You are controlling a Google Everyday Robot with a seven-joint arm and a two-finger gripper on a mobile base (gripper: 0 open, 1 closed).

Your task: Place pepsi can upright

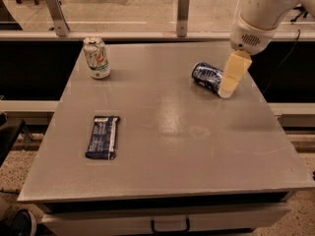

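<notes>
The pepsi can (206, 76) is dark blue with white markings and lies on its side on the grey table (162, 132), toward the back right. My gripper (229, 82) hangs from the white arm at the top right. Its cream-coloured fingers (232, 73) point down and overlap the can's right end, hiding that end.
A white-and-green can (96, 57) stands upright at the table's back left. A flat dark blue snack bar wrapper (103, 136) lies at the front left. A glass barrier with metal posts (182, 14) runs behind the table. A drawer handle (170, 226) sits below the front edge.
</notes>
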